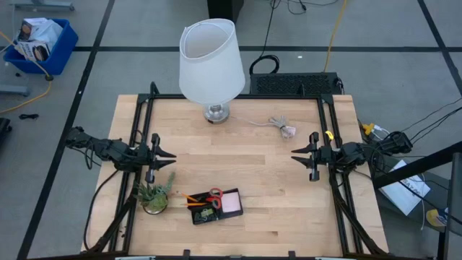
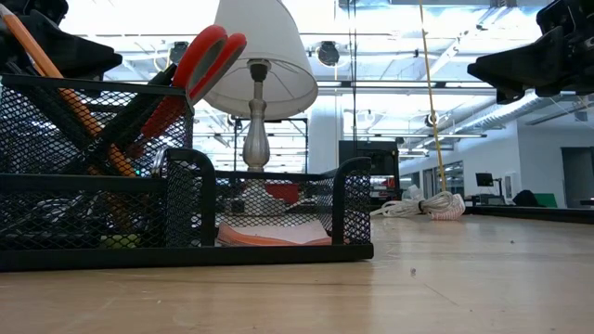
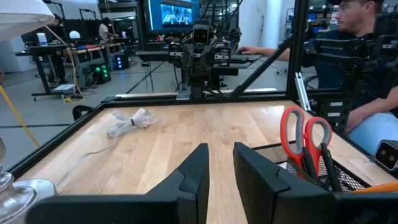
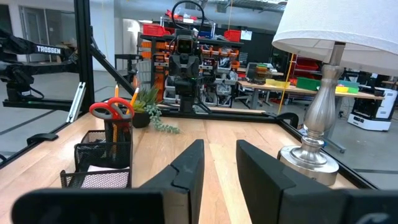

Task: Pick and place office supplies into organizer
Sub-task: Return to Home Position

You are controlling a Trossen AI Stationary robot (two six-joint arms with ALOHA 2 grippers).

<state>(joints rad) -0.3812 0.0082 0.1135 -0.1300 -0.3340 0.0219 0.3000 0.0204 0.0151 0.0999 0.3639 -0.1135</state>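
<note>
Black mesh organizer (image 1: 204,217) sits near the table's (image 1: 238,159) front edge, with red scissors (image 1: 214,194) and an orange pencil (image 1: 193,197) standing in it and a pink pad (image 1: 231,202) lying flat. A plant (image 1: 154,195) is just beside it and a lamp (image 1: 211,61) stands at the back edge. The left gripper (image 1: 170,155) and right gripper (image 1: 294,155) hang at the side edges, fingers spread.

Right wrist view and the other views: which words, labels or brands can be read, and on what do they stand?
"TROSSEN": white letters on a dark arm part beyond the table frame, right wrist view.
Monitor, left wrist view: too blurred to read.
Box, high view: print too small to read.
Organizer: no text shows.
</note>
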